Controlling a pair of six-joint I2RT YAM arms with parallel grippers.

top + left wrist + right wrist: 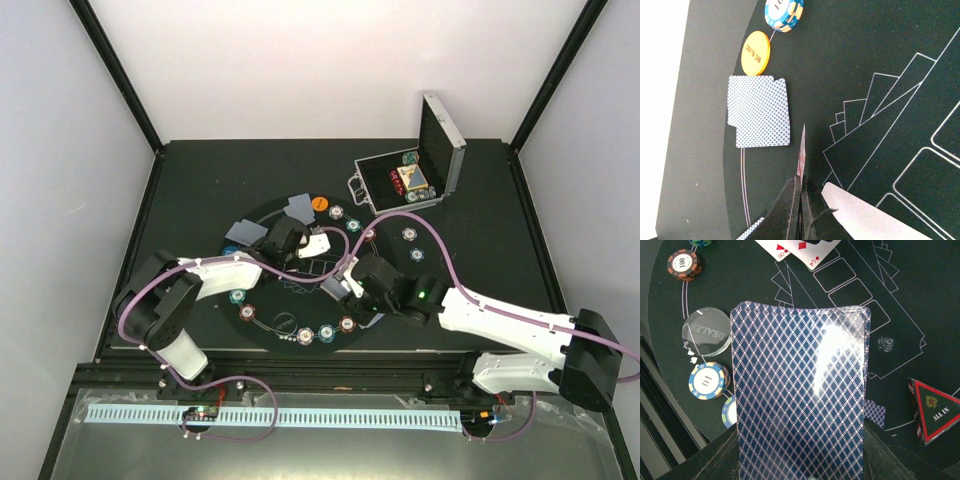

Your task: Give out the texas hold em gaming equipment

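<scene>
Jaws on the left pinch two cards; those on the right clamp a face-down deck [800, 400]

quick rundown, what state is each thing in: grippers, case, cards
left gripper: shut on two cards
right gripper: shut on the deck
deck: squared, backs up
silver case: open, lid raised
card pair beside the orange disc: face down, overlapping
red cards: held in the left gripper
</scene>
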